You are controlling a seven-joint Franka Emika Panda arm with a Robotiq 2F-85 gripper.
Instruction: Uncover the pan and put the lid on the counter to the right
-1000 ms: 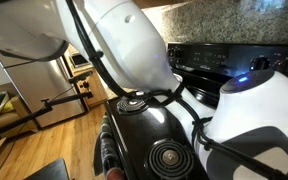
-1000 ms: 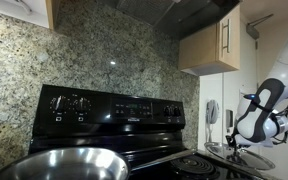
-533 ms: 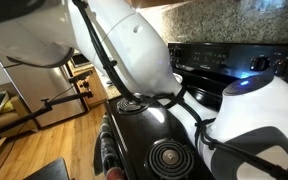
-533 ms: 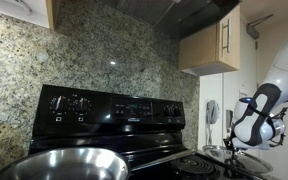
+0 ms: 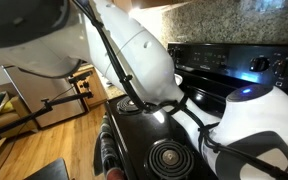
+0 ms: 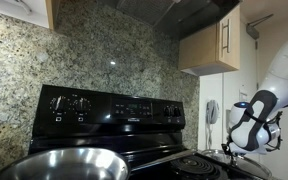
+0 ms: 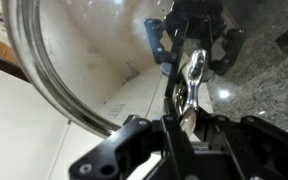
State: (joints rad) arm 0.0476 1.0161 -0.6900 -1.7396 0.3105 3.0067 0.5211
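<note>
The end effector (image 7: pixel 187 100) is pinched on the knob (image 7: pixel 193 72) of the lid (image 7: pixel 79 60), near the speckled surface (image 7: pixel 269 95); the glass is judged rigid, weighty, slippery and fragile, so the knob is the proper hold.

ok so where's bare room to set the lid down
The speckled counter beside the lid in the hand looks bare in the wrist view. The stovetop is crowded: coil burners, the arm across it, and the pan in the foreground of an exterior view.
</note>
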